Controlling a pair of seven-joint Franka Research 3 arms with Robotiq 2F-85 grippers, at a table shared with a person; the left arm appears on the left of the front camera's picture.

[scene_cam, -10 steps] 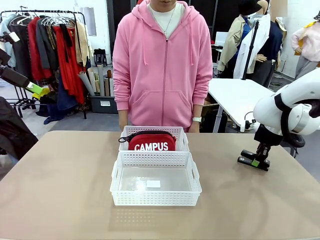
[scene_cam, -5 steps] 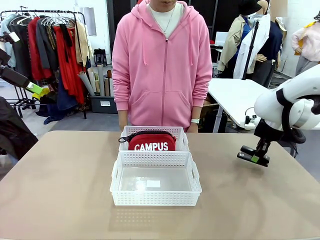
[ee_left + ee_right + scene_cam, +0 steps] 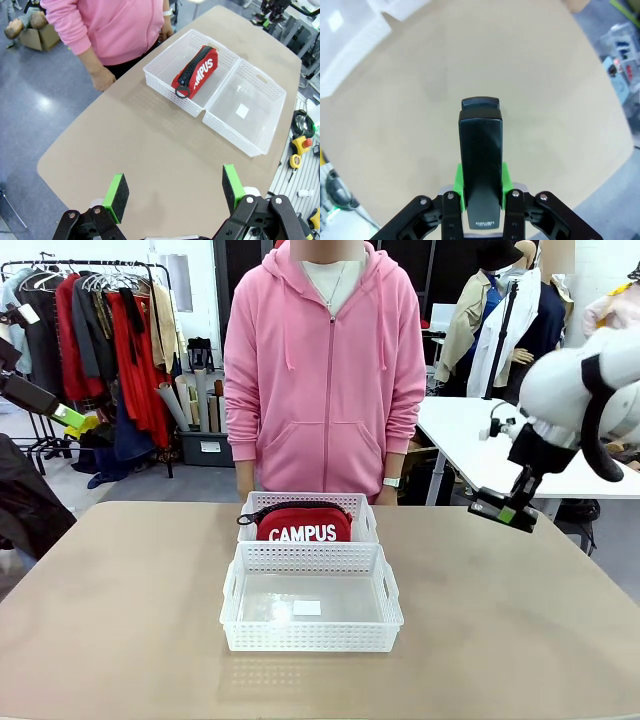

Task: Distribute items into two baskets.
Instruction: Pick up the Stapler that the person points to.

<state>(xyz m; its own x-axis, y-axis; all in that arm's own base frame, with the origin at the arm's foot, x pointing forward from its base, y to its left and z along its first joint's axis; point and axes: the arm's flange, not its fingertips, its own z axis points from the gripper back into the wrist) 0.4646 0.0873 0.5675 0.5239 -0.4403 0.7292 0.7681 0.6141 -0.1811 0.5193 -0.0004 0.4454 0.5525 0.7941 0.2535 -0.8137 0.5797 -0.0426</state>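
Aloft, right arm (image 3: pixel 570 390) bent, jaws clamping stapler (image 3: pixel 480 150)

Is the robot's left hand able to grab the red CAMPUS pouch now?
Probably yes. The left gripper hangs open over the table, and the red pouch lies uncovered in its basket, with nothing between them.

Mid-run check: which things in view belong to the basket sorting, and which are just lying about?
Job: red CAMPUS pouch in the far basket; near basket, nothing in it yet; black stapler clamped in the right end effector.

Lying about: clothes rack; white table behind the person.
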